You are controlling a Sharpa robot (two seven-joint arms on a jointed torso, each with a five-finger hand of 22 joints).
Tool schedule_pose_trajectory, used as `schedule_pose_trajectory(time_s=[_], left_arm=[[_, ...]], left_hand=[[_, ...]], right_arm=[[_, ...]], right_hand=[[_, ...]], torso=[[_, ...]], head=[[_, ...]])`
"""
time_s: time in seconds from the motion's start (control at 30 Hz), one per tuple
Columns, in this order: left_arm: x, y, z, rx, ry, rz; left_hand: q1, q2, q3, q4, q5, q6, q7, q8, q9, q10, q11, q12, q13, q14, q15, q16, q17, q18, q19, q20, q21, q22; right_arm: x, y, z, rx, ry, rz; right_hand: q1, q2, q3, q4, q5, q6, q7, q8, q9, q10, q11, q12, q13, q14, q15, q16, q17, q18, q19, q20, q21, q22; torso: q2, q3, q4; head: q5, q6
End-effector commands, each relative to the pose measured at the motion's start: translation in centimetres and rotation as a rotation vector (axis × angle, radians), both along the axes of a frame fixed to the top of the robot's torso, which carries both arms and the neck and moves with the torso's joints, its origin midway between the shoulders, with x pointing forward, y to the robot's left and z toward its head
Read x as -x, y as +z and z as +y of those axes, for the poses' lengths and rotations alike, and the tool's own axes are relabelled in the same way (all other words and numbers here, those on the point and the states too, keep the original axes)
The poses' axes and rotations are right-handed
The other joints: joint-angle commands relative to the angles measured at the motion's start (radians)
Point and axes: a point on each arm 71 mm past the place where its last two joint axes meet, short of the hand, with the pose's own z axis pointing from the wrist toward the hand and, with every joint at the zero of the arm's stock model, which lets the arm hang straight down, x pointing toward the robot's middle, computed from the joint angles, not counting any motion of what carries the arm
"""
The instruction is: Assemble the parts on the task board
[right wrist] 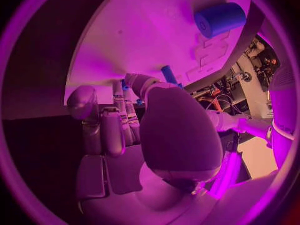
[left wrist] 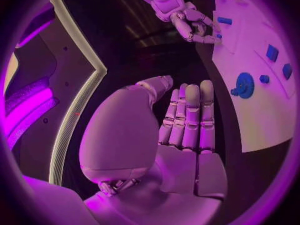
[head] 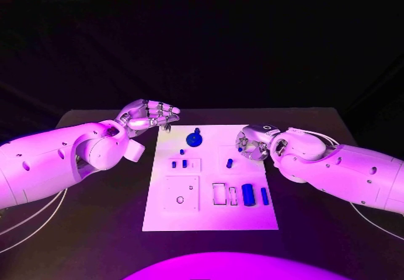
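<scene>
The white task board (head: 211,213) lies in the middle of the table. On it are a blue gear (head: 194,139) (left wrist: 244,85), small blue pegs (head: 174,164), a thick blue cylinder (head: 247,193) (right wrist: 219,18) and a thin blue bar (head: 264,196). My right hand (head: 253,144) (left wrist: 187,21) is over the board's right edge, fingers curled down; it pinches a small blue part (head: 240,149) (right wrist: 169,75) at its fingertips. My left hand (head: 150,114) (left wrist: 187,115) hovers off the board's far left corner, fingers extended side by side, holding nothing.
Bare black table (head: 110,204) surrounds the board on all sides. Rectangular recesses (head: 181,195) sit in the board's near right half. My two forearms flank the board.
</scene>
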Motion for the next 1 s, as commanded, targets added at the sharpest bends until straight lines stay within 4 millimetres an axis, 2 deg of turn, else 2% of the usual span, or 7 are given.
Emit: schedule_pose_trajectory(time_s=[0.03, 0.27, 0.33, 0.47, 0.63, 1.0], left_arm=[[0.1, 0.2, -0.2, 0.029, -0.019, -0.003], [0.1, 0.2, -0.2, 0.027, -0.02, -0.001], [0.1, 0.2, -0.2, 0.026, -0.021, -0.001], [0.1, 0.2, -0.2, 0.025, -0.021, 0.0], [0.2, 0.2, -0.3, 0.023, -0.025, 0.001], [0.2, 0.2, -0.4, 0.014, -0.035, 0.006]], left_hand=[[0.007, 0.004, -0.001, -0.003, 0.005, -0.008, 0.0, 0.002, 0.0, -0.007, 0.0, 0.004, 0.001, -0.009, 0.0, -0.006, -0.002, 0.013, -0.006, 0.005, -0.005, -0.001], [0.007, 0.005, -0.002, -0.004, 0.005, -0.011, 0.001, 0.002, 0.0, -0.009, 0.001, 0.005, 0.001, -0.009, 0.0, -0.006, -0.002, 0.013, -0.005, 0.005, -0.005, -0.001], [0.007, 0.005, -0.002, -0.004, 0.005, -0.011, 0.001, 0.002, 0.0, -0.009, 0.001, 0.005, 0.001, -0.009, 0.0, -0.006, -0.002, 0.013, -0.005, 0.005, -0.005, -0.001], [0.007, 0.005, -0.002, -0.004, 0.004, -0.012, 0.001, 0.001, -0.001, -0.01, 0.001, 0.006, 0.002, -0.009, 0.0, -0.006, -0.002, 0.013, -0.005, 0.005, -0.005, -0.002], [0.007, 0.005, -0.002, -0.004, 0.004, -0.012, 0.001, 0.001, -0.001, -0.01, 0.001, 0.006, 0.002, -0.009, 0.0, -0.006, -0.002, 0.013, -0.005, 0.005, -0.005, -0.002], [0.009, 0.005, -0.005, -0.008, 0.004, -0.017, 0.002, 0.002, -0.001, -0.016, 0.003, 0.008, 0.003, -0.011, 0.002, -0.007, -0.003, 0.013, -0.006, 0.006, -0.007, -0.002]], right_arm=[[0.3, -0.6, 0.3, 0.028, 0.019, 0.017], [0.5, -1.0, 0.9, 0.015, 0.024, 0.017], [0.5, -1.1, 1.0, 0.019, 0.018, 0.017], [0.5, -1.3, 1.0, 0.032, 0.007, 0.012], [0.3, -1.5, 1.2, 0.064, -0.007, -0.002], [0.4, -1.4, 1.6, 0.073, -0.025, -0.056]], right_hand=[[-0.014, 0.008, 0.007, 0.001, -0.002, 0.009, 0.0, 0.006, 0.002, 0.013, 0.0, -0.006, -0.003, 0.048, -0.006, 0.006, 0.002, -0.009, 0.008, 0.0, 0.008, 0.004], [-0.031, 0.029, 0.014, -0.002, -0.004, 0.038, -0.006, 0.02, 0.012, 0.055, -0.004, -0.01, -0.007, 0.05, -0.01, 0.012, 0.007, -0.014, 0.02, -0.002, 0.039, 0.025], [-0.029, 0.046, 0.025, -0.011, -0.032, 0.052, -0.011, 0.029, 0.02, 0.076, -0.008, -0.016, -0.007, 0.05, -0.015, 0.014, 0.009, -0.015, 0.024, -0.005, 0.048, 0.032], [-0.031, 0.06, 0.036, -0.019, -0.039, 0.06, -0.012, 0.034, 0.027, 0.089, -0.01, -0.025, -0.009, 0.051, -0.016, 0.017, 0.014, -0.018, 0.03, -0.007, 0.064, 0.043], [-0.012, 0.083, 0.074, -0.061, -0.042, 0.071, -0.013, 0.046, 0.043, 0.12, -0.015, -0.043, -0.01, 0.053, -0.021, 0.023, 0.018, -0.023, 0.042, -0.013, 0.097, 0.066], [-0.023, 0.085, 0.114, -0.1, -0.044, 0.077, -0.017, 0.052, 0.059, 0.148, -0.02, -0.067, -0.01, 0.054, -0.026, 0.025, 0.015, -0.03, 0.053, -0.018, 0.139, 0.095]], torso=[[-0.001, 0.0008, 0.0004], [0.0, 0.0008, 0.0008], [0.0, 0.0007, 0.0009], [0.0, 0.0005, 0.0001], [0.0, 0.0006, 0.0002], [-0.003, 0.0005, 0.0002]], head=[[0.0, -0.001], [0.001, -0.002], [0.001, -0.002], [0.001, -0.003], [-0.001, -0.004], [-0.001, -0.003]])
